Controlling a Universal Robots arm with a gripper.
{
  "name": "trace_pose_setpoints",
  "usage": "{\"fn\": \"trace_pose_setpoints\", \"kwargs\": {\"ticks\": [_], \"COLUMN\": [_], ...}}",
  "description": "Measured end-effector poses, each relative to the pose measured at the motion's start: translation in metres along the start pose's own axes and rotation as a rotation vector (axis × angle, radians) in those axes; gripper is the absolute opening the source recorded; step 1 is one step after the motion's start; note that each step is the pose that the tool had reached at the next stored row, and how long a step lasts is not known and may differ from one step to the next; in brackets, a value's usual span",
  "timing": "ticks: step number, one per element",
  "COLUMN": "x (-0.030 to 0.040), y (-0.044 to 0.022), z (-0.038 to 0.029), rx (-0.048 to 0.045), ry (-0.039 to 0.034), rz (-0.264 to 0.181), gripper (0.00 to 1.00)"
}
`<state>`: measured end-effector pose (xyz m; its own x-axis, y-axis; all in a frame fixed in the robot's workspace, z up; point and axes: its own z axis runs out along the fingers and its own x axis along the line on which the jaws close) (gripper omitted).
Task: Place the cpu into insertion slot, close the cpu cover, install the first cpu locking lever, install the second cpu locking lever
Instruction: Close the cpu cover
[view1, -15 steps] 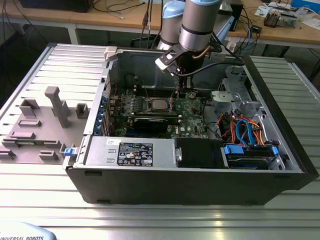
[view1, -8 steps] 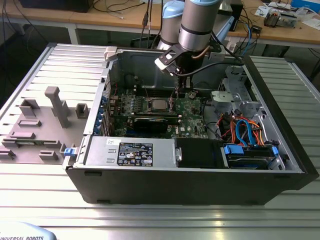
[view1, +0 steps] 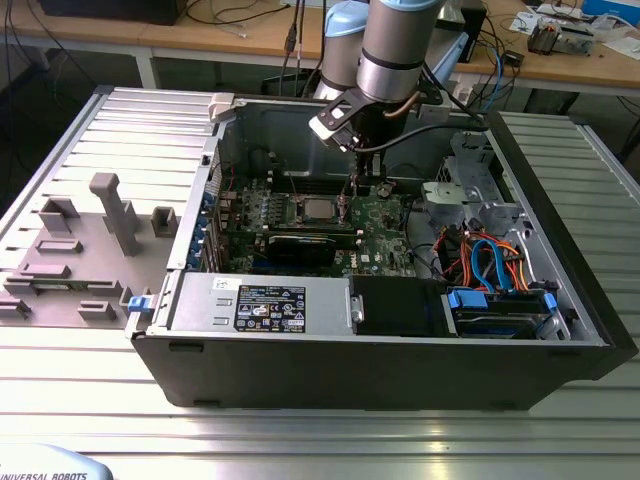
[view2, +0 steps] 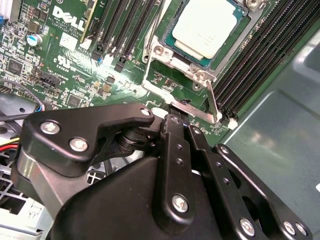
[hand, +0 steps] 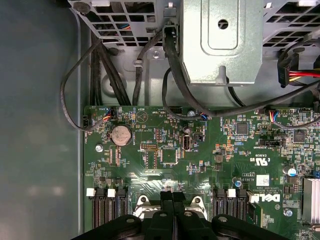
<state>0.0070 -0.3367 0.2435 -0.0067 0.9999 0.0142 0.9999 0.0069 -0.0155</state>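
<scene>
Pincer (view2: 181, 122) is clenched, fingertips pressed tight together, nothing visible between them. The cpu (view2: 207, 30) sits flat on the green board, the cpu cover (view2: 172, 57) standing open beside it. In the exterior view it's close at the pincer's nine o'clock.

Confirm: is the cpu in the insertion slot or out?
In: in the second wrist view the cpu lies flat inside the insertion slot, metal rim around it, apart from the gripper.
</scene>
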Motion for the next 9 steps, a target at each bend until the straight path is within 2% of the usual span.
{"fn": "trace_pose_setpoints", "kwargs": {"ticks": [5,7,9], "x": [0.0,0.0001,0.0001], "y": [-0.0036,-0.0098,-0.0112], "z": [0.0001,0.0003,0.0004], "rx": [0.0,0.0,0.0], "ry": [0.0001,0.0,0.0001], "rz": [0.0,0.0,0.0], "gripper": [0.11,0.11,0.11]}}
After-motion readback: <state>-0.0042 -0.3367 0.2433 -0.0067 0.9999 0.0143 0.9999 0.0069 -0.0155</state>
